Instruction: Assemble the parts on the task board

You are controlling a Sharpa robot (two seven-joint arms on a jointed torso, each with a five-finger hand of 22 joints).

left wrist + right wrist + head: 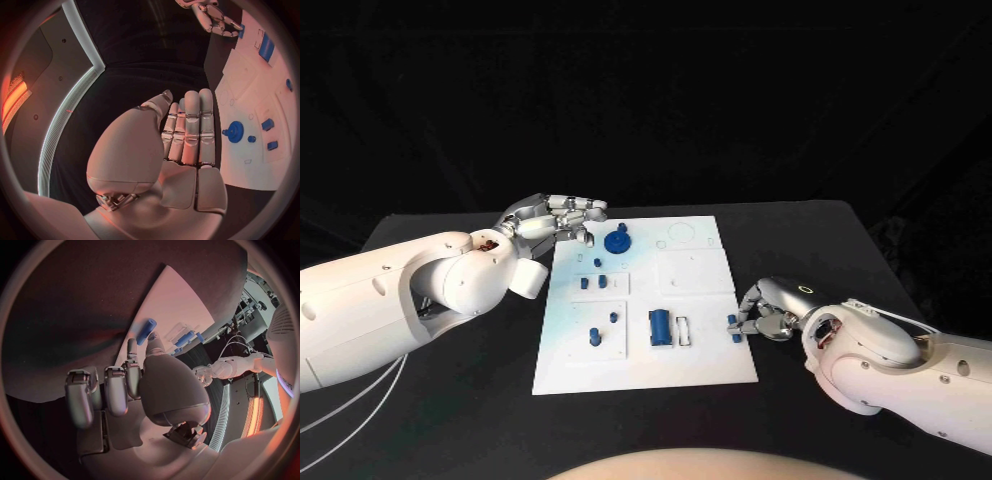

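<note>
The white task board (pixel 689 365) lies in the middle of the black table. On it are a blue gear (pixel 620 240), a blue block (pixel 659 327) and several small blue pieces (pixel 594 335). My right hand (pixel 770 316) is at the board's right edge and reaches for a small blue peg (pixel 145 331) with thumb and finger; the peg (pixel 733 324) sits just over that edge. My left hand (pixel 557 214) hovers by the board's far left corner, fingers straight and side by side (pixel 187 130), holding nothing. The gear (pixel 235 132) lies just beyond its fingertips.
A white oblong piece (pixel 685 330) lies beside the blue block. Outlined recesses (pixel 681 233) mark the board's far right part. Bare black tabletop (pixel 805 245) surrounds the board, and the left forearm (pixel 387 300) stretches over the table's left side.
</note>
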